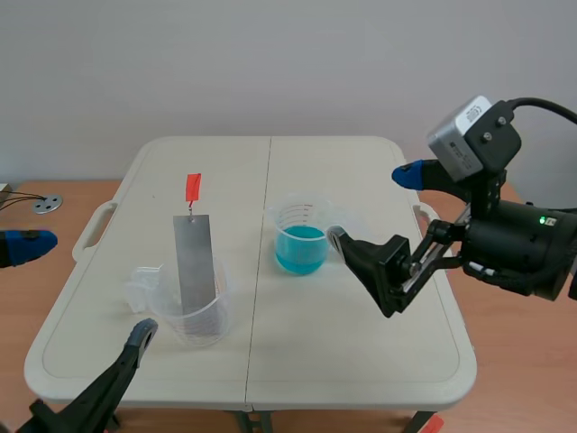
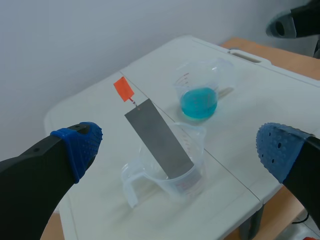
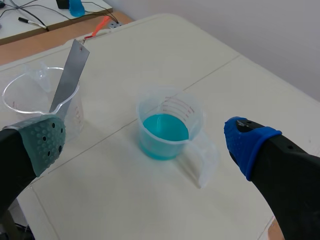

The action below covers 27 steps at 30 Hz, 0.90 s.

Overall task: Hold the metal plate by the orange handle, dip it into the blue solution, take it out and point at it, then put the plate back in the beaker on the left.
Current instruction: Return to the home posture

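A grey metal plate (image 1: 194, 262) leans upright in a clear empty beaker (image 1: 191, 314) on the table's left half, its orange handle (image 1: 193, 188) at the top. A beaker of blue solution (image 1: 300, 239) stands near the middle. My left gripper (image 1: 83, 289) is open at the near left, apart from the plate (image 2: 157, 140) and its beaker (image 2: 172, 172), which lie ahead between the fingers. My right gripper (image 1: 371, 207) is open just right of the blue beaker (image 3: 167, 127), touching nothing. The plate (image 3: 67, 80) and handle (image 3: 100, 24) show beyond its grey-green pad (image 3: 45, 140).
The white folding table (image 1: 361, 361) has a centre seam and carry handles at both sides. A small round metal part (image 1: 47, 205) and cables lie on the wooden surface at the far left. The right arm's gripper (image 2: 292, 22) shows beyond the blue beaker (image 2: 199, 97).
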Tool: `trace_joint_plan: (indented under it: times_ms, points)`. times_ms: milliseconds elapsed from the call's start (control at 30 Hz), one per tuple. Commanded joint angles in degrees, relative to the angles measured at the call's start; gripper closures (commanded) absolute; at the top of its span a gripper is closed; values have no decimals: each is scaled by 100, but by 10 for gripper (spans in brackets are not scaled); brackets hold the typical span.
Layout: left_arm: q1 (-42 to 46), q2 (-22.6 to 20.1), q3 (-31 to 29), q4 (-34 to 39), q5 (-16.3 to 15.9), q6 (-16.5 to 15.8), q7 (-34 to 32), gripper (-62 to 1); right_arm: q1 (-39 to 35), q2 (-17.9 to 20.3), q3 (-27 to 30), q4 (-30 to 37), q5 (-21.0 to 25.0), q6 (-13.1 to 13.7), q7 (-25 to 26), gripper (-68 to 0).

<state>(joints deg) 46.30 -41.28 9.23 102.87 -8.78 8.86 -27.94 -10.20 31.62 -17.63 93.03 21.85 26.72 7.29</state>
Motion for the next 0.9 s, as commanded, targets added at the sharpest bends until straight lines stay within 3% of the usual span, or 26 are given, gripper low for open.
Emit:
trace_joint_plan:
  times_ms: [0, 200, 467, 867]
  points:
    - [-90, 24, -2, 87, 2, -116, -96, -623, -31, 59, 151, 190, 15, -20, 120, -664]
    - [-205, 26, -2, 87, 4, -428, -96, -623, -472, 59, 476, 472, -4, -20, 184, -663]
    - [-205, 26, -2, 87, 4, -452, -74, -623, -988, 57, 684, 704, -26, -22, 385, -664]
    - [-205, 28, -2, 87, 4, -452, -59, -623, -1335, 35, 686, 796, -136, -234, 664, -663]
